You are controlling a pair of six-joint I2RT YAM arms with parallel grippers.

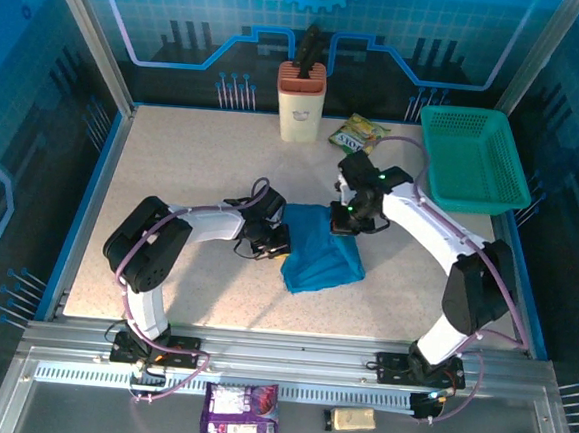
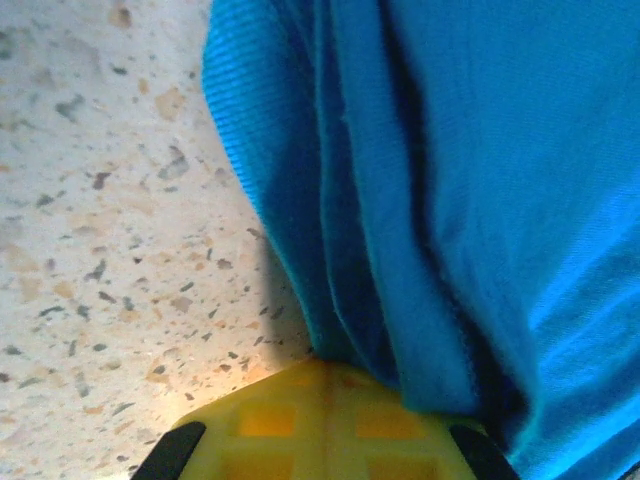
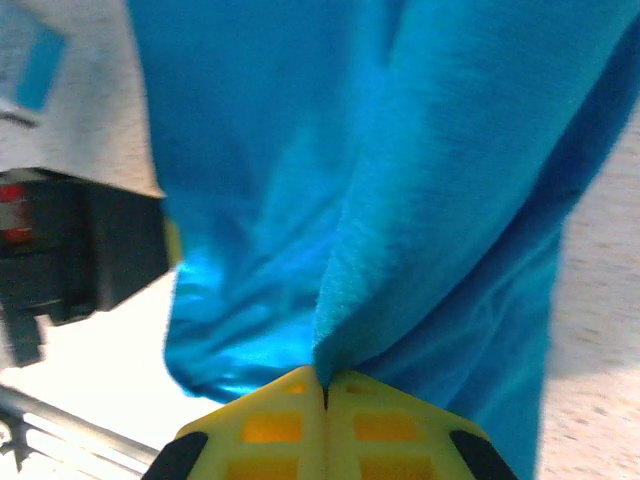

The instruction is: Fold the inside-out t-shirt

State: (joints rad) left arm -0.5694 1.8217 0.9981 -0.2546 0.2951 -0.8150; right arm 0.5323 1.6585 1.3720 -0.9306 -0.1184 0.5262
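Top external view laid out the whole table [image 1: 173,167]: the inside-out t-shirt [image 1: 322,251] was a bunched blue heap near the middle, between the two arms. The left gripper [image 1: 278,241] was at its left edge and the right gripper [image 1: 349,219] at its far right corner. From that height the fingers were too small to tell how they stood.

Toward the back of the table stood a beige holder [image 1: 301,99] with a dark handle sticking out of it. A green snack packet [image 1: 359,134] lay just right of the holder, and a teal mesh basket [image 1: 465,112] sat in the far right corner. On the near ledge, in front of the arm bases, lay a purple packet [image 1: 241,418] and a small tan object [image 1: 352,419].

The left wrist view gave the close detail. The left gripper [image 2: 322,368] had its yellow pads closed together, and folds of the t-shirt [image 2: 480,200] ran down into their tip over the speckled table [image 2: 100,250].

The right wrist view showed the right gripper [image 3: 325,385] with its pads pressed shut on a pinched ridge of the t-shirt [image 3: 300,150]. The cloth hung from that ridge in loose folds, with a dark part of the left arm [image 3: 80,250] beside it.
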